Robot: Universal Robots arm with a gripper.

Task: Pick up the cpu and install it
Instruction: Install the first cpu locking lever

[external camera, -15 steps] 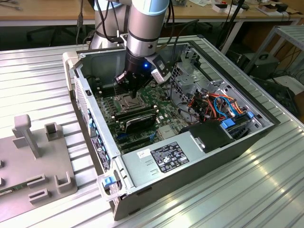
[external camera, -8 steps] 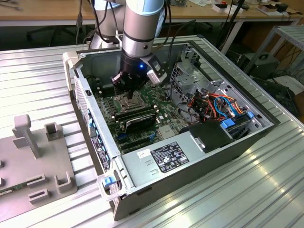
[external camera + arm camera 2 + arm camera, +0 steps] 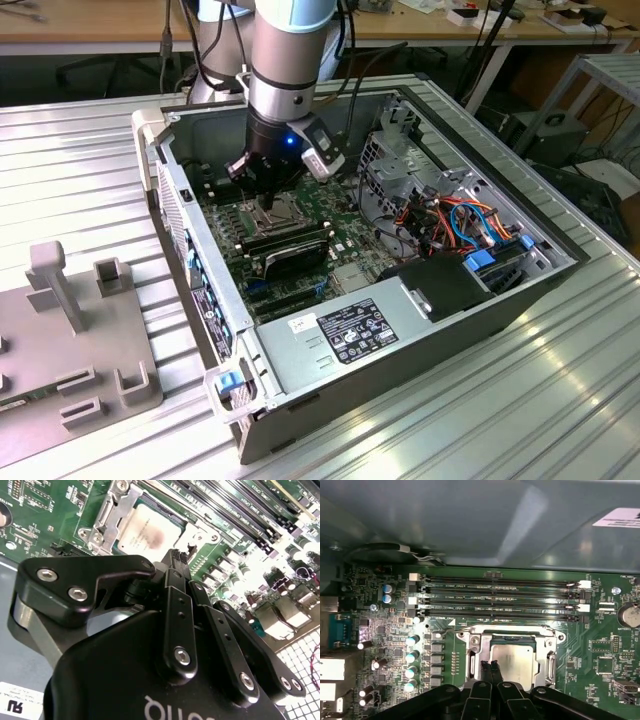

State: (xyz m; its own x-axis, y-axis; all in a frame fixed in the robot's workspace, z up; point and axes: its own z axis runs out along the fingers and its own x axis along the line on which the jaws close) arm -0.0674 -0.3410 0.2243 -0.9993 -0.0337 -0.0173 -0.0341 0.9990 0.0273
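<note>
Grey-metal cpu (image 3: 514, 662) lies in its socket (image 3: 551, 666) just ahead of my claw (image 3: 490, 666), pinched together, empty; thin, light, stiff, fragile; I'd take opposite edges.

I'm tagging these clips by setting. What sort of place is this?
Probably a robotics lab bench: an open computer case lies on a ribbed metal table, wooden desks stand behind, and the gripper hangs just over the cpu.
</note>
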